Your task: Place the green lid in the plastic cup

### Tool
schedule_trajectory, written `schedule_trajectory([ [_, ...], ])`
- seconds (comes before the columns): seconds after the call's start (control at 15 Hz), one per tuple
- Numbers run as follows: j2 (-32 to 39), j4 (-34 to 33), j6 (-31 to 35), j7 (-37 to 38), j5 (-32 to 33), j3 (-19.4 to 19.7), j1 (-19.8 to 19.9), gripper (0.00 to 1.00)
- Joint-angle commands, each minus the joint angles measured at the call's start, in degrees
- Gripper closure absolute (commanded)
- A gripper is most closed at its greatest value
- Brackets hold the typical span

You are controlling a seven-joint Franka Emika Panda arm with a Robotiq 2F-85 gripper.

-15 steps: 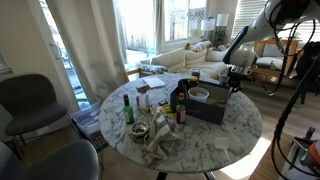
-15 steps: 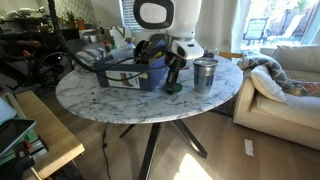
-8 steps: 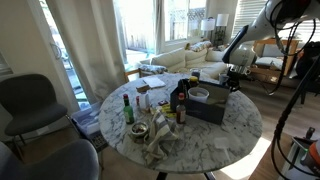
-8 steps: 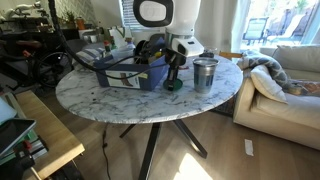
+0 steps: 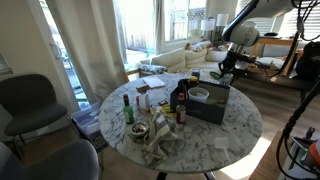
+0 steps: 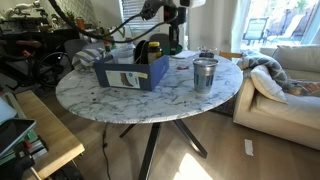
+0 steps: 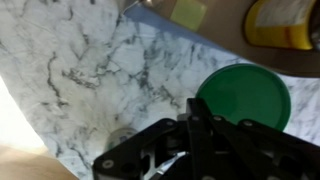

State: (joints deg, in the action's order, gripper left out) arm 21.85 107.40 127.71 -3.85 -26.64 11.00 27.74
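Observation:
The green lid (image 7: 245, 95) is a flat round disc. It sits at my fingertips in the wrist view, gripped by its near edge and held above the white marble table (image 7: 90, 70). My gripper (image 7: 195, 105) is shut on it. In an exterior view the gripper (image 6: 173, 40) hangs well above the tabletop, over the far side of the blue box, and the lid is only a dark shape at the fingers there. The grey ribbed cup (image 6: 205, 73) stands upright on the table to the right of the gripper and below it. In an exterior view the gripper (image 5: 228, 62) is raised over the table's far edge.
A blue box (image 6: 130, 72) with items in it stands mid-table beside the cup. Bottles (image 5: 181, 100) and jars and a crumpled cloth (image 5: 158, 140) fill the other half of the table. A yellow object (image 7: 280, 25) lies near the lid in the wrist view. A sofa (image 6: 285, 75) stands by the table.
The gripper was low at the table with the green lid lying on the marble by the cup. It has risen high, and the lid has left the table with it.

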Motion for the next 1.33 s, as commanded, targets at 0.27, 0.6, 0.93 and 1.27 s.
schedule_trajectory([
  [0.27,-12.45,1.96,-18.05,-5.19,-6.72,-4.74,-8.49,1.0],
  [0.6,-8.72,-0.58,-30.74,-10.47,-9.73,-4.97,-11.85,1.0],
  [0.93,-6.82,-2.35,-49.32,-12.27,0.27,-0.94,-9.89,1.0],
  [1.27,-4.71,-3.94,-50.65,-12.03,1.77,1.14,-8.94,1.0],
])
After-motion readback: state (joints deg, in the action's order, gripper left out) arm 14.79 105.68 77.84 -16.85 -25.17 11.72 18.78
